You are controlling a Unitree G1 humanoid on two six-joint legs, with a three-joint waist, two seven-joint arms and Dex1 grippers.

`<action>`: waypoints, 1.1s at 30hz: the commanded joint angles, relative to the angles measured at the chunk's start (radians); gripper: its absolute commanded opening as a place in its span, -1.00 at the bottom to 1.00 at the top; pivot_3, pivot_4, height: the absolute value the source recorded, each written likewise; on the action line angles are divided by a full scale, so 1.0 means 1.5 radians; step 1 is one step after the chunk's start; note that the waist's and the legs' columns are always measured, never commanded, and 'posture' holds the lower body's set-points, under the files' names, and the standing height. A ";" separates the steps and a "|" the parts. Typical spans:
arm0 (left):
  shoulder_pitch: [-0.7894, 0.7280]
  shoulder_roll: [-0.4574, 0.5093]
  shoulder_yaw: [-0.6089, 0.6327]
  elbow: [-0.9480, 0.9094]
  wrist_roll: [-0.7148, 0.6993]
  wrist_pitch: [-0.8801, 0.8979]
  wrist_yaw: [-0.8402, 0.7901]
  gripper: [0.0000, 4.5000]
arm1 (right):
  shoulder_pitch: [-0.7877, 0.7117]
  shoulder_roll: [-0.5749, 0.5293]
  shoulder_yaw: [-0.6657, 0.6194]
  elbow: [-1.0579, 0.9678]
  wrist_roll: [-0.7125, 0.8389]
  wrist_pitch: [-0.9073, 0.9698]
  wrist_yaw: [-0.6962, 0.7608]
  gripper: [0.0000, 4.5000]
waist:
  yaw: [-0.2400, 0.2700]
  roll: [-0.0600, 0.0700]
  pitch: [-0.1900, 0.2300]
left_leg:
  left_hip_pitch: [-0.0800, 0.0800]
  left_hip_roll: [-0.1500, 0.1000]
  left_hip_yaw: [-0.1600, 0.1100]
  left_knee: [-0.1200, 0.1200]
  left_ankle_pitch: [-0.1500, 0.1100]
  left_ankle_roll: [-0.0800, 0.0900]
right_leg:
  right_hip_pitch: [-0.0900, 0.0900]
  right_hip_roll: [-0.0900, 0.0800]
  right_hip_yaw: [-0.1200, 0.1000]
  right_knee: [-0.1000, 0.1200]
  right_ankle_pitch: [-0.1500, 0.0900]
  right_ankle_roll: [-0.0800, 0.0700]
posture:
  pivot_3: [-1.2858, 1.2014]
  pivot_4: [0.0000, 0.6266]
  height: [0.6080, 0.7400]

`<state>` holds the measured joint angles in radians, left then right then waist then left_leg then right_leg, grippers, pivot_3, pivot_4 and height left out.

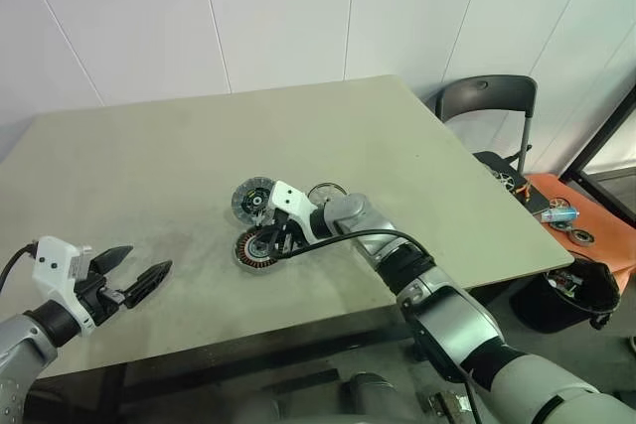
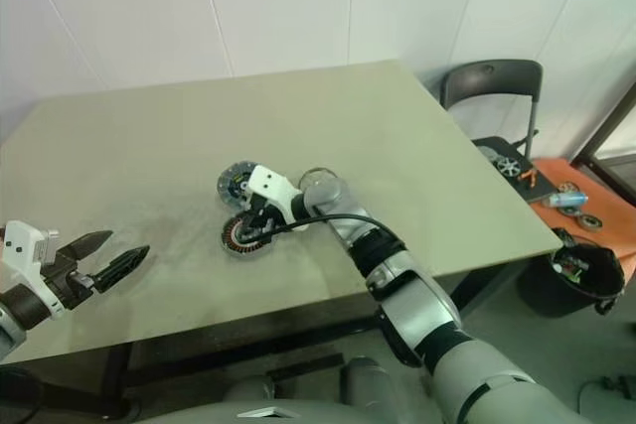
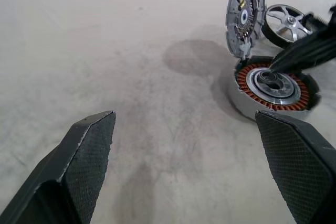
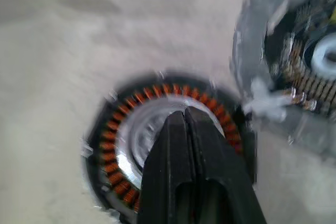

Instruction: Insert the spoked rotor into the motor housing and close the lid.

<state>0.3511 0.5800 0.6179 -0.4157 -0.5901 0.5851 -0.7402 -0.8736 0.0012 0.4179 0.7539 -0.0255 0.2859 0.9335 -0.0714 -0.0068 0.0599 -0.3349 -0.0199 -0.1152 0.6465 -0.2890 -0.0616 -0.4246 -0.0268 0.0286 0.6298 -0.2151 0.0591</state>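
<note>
Left gripper (image 1: 131,277): hangs above the table's near left part, well apart from the parts. Its two black fingers (image 3: 86,153) stand spread wide with bare tabletop between them and nothing in them. They point across the table toward the motor parts.

Table (image 1: 149,156): pale grey-green top. Wide bare surface lies around the left gripper and beyond it to the far edge. The near edge runs just below that gripper.

Motor housing (image 3: 270,85): lies flat on the table straight ahead of the left gripper, directly under the right gripper's tips. Its open face looks up, so its axis stands upright. The ring of copper-orange windings circles a silver-grey centre.

Lid (image 1: 253,200): stands tilted up on edge at the housing's far rim, on the far side of the right gripper. Its inner face, with a dark centre and small coloured marks, shows in the left wrist view. Whether it joins the housing at the rim I cannot tell.

Right gripper (image 4: 185,116): reaches in from the right and points down toward the left. Its fingers are pressed together with no gap and nothing between them. The tips sit over the housing's silver centre; whether they touch it I cannot tell.

Spoked rotor (image 3: 287,23): lies past the housing, just beside the lid and behind the right gripper. Its silver spoked face shows within a dark rim.

Right edge: the table's right edge runs beside a black chair (image 1: 487,111).
</note>
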 commanded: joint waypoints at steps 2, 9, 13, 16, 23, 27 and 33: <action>0.002 -0.009 0.003 -0.031 -0.009 -0.022 0.019 1.00 | -0.051 0.024 -0.024 0.049 -0.007 -0.049 -0.029 -0.99 | -0.001 0.000 0.000 | 0.000 0.000 0.000 0.000 0.000 0.000 | 0.000 0.000 0.000 0.000 0.000 0.000 | 0.03 -1.00 1.00; 0.001 -0.010 -0.003 -0.029 -0.014 -0.032 0.030 1.00 | -0.063 0.026 -0.015 0.089 -0.022 -0.058 0.005 -0.99 | -0.001 0.000 0.000 | 0.000 0.000 0.000 0.000 0.000 0.000 | 0.000 0.000 0.000 0.000 0.000 0.000 | 0.03 -1.00 1.00; -0.002 -0.008 -0.006 -0.024 -0.014 -0.035 0.032 1.00 | -0.047 0.015 -0.002 0.071 -0.029 -0.045 0.047 -0.99 | -0.001 0.000 0.000 | 0.000 0.000 0.000 0.000 0.000 0.000 | 0.000 0.000 0.000 0.000 0.000 0.000 | 0.03 -1.00 1.00; -0.007 -0.007 -0.009 -0.019 -0.013 -0.036 0.034 1.00 | -0.038 0.011 0.000 0.052 -0.030 -0.036 0.067 -0.99 | -0.001 0.000 0.000 | 0.000 0.000 0.000 0.000 0.000 0.000 | 0.000 0.000 0.000 0.000 0.000 0.000 | 0.03 -1.00 1.00; -0.014 -0.004 -0.011 -0.012 -0.011 -0.036 0.034 1.00 | -0.036 0.013 -0.007 0.031 -0.029 -0.023 0.069 -0.99 | -0.001 0.000 0.000 | 0.000 0.000 0.000 0.000 0.000 0.000 | 0.000 0.000 0.000 0.000 0.000 0.000 | 0.03 -1.00 1.00; -0.015 -0.005 -0.011 -0.013 -0.012 -0.035 0.036 1.00 | -0.038 0.010 -0.005 0.021 -0.026 -0.015 0.086 -0.99 | -0.001 0.000 0.000 | 0.000 0.000 0.000 0.000 0.000 0.000 | 0.000 0.000 0.000 0.000 0.000 0.000 | 0.03 -1.00 1.00; -0.015 -0.004 -0.012 -0.014 -0.012 -0.034 0.037 1.00 | -0.040 0.006 -0.016 -0.022 -0.006 0.020 0.118 -0.99 | -0.001 0.000 0.000 | 0.000 0.000 0.000 0.000 0.000 0.000 | 0.000 0.000 0.000 0.000 0.000 0.000 | 0.03 -1.00 1.00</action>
<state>0.3406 0.5604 0.5972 -0.4302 -0.6005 0.5540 -0.6872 -0.9112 0.0029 0.4175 0.7744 -0.0610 0.3026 1.1018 -0.0724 -0.0064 0.0601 -0.3350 -0.0196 -0.1155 0.6458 -0.2890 -0.0615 -0.4251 -0.0263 0.0283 0.6300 -0.2153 0.0591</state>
